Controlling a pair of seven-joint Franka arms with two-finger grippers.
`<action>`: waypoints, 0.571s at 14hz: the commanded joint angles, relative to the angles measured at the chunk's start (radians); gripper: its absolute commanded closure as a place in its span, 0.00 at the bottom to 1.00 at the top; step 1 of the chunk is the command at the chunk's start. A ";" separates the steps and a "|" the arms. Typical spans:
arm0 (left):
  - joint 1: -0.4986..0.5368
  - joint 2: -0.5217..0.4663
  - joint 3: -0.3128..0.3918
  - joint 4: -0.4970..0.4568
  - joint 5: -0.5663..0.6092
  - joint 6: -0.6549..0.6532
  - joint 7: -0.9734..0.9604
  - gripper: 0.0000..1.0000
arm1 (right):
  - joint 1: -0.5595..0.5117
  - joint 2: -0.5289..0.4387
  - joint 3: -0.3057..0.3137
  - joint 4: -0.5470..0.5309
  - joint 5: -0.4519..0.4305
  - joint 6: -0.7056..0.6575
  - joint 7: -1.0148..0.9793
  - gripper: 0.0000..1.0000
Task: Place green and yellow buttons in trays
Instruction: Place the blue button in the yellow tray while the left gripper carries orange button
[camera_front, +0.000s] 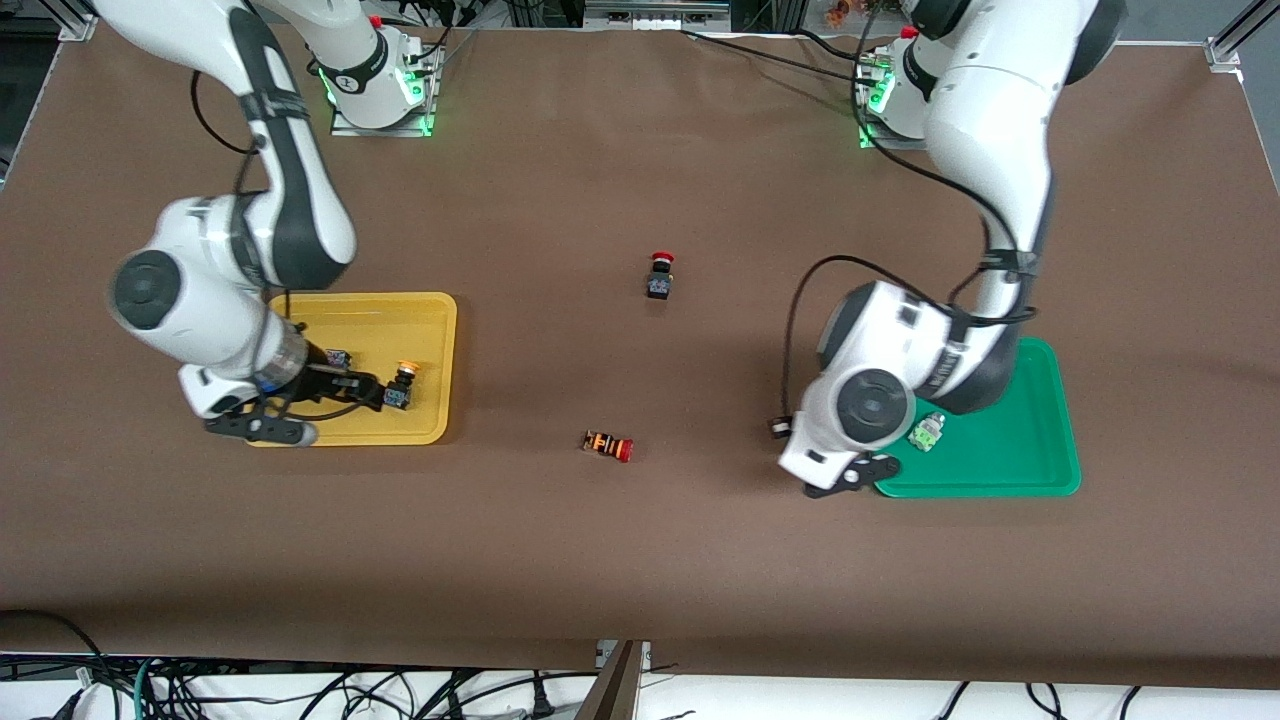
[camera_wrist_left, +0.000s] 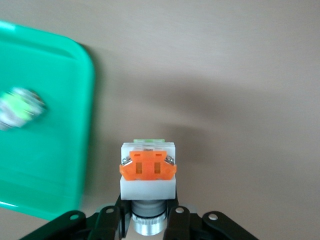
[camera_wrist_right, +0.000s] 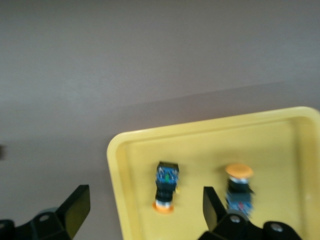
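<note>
Left gripper (camera_wrist_left: 147, 222): seen in the left wrist view clenched on a silver-white button (camera_wrist_left: 148, 172) with an orange block on its end; it is held over bare table just beside the green tray's corner that lies toward the front camera and the table's middle.
Orange-striped switch (camera_front: 608, 445): laid on its side on the table between the two trays, its red cap pointing toward the left arm's end.
Right gripper (camera_wrist_right: 145, 212): released, fingers (camera_wrist_right: 75, 210) spread wide, placed high over the yellow tray's edge nearest the front camera.
Green tray (camera_front: 1040, 455): set toward the left arm's end of the table; one silver-white button with a green face (camera_front: 927, 433) is lying in it, partly covered by the left arm in the front view.
Yellow tray (camera_front: 435, 315): set toward the right arm's end; two black-bodied buttons are lying in it, well apart from each other.
Yellow-capped button (camera_front: 400, 385): found in the yellow tray, on the side toward the table's middle.
Second yellow-capped button (camera_wrist_right: 166, 186): found in the yellow tray, closer to the right arm's end, mostly hidden by the arm in the front view.
Red mushroom switch (camera_front: 660, 275): laid on its side on the table near its middle, farther from the front camera than the orange-striped switch.
</note>
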 joint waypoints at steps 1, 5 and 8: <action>0.083 -0.028 -0.010 -0.032 0.062 -0.069 0.240 1.00 | -0.042 -0.001 -0.014 0.227 0.016 -0.292 -0.025 0.00; 0.226 -0.044 -0.011 -0.110 0.139 -0.043 0.530 1.00 | -0.042 -0.035 -0.066 0.410 0.014 -0.541 -0.019 0.00; 0.345 -0.059 -0.024 -0.183 0.138 0.032 0.785 1.00 | -0.037 -0.071 -0.066 0.416 -0.017 -0.570 -0.015 0.00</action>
